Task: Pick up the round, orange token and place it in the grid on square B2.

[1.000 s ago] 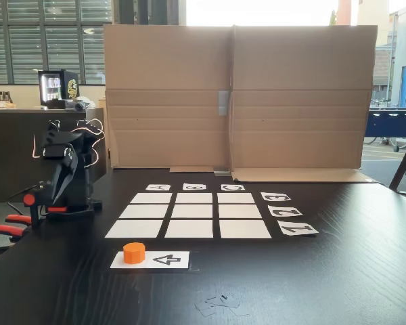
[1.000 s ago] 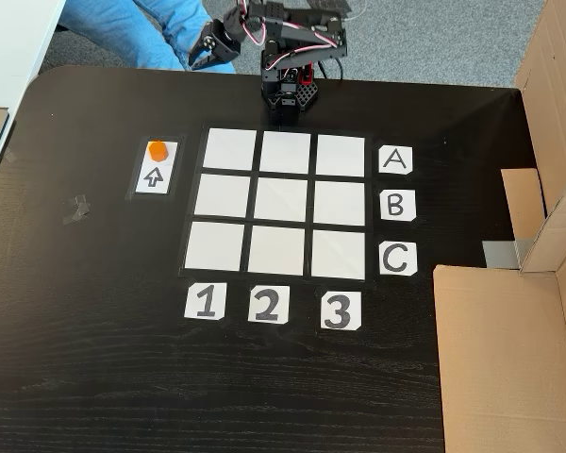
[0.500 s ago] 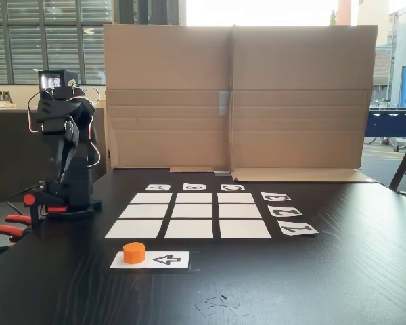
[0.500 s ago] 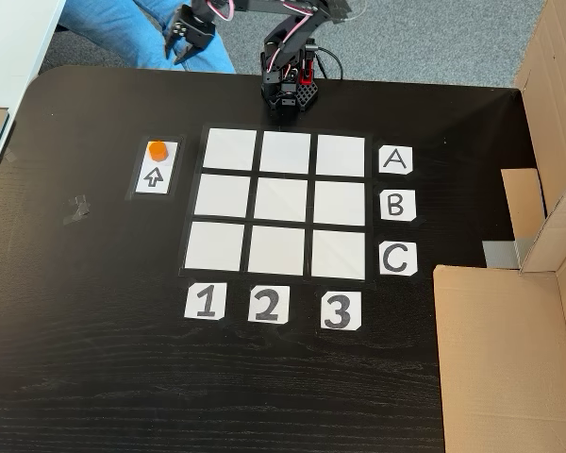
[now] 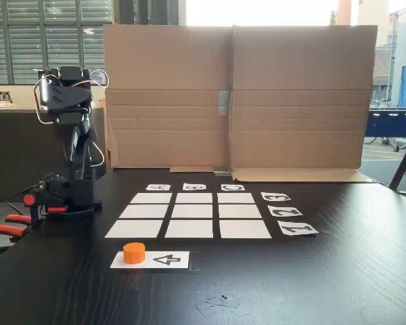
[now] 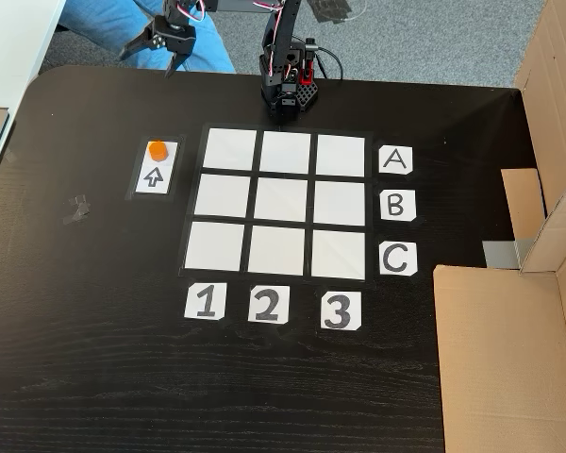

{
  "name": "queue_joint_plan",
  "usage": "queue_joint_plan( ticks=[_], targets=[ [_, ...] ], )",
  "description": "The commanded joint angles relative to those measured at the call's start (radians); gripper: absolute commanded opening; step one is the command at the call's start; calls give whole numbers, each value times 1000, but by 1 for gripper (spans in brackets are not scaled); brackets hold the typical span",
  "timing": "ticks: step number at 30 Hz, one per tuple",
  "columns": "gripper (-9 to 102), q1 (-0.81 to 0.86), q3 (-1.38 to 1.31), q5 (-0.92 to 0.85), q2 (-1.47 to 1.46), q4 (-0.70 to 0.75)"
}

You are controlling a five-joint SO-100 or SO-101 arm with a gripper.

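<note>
In a fixed view from the table's front, the orange token (image 5: 134,252) is sitting on a white arrow strip (image 5: 150,260), just in front of the grid (image 5: 189,215). In a fixed view from above, the gripper (image 6: 157,45) is hanging high beyond the table edge, jaws spread apart, well apart from the token. It should be coming down straight over the token, straddling it squarely, then carrying it to the centre square (image 6: 281,200).

You are seeing, in the top-down fixed view, the round, orange token (image 6: 157,149) sitting on the arrow strip (image 6: 157,168) just left of the grid (image 6: 279,201), with the arm's base (image 6: 286,91) standing behind the grid's far edge.
</note>
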Motion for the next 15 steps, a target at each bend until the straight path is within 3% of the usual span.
queue_joint_plan(
  ticks=[1,15],
  targets=[
    [56,-15,-71,-75,-48,18],
    [58,-40,-218,-423,-302,20]
  ],
)
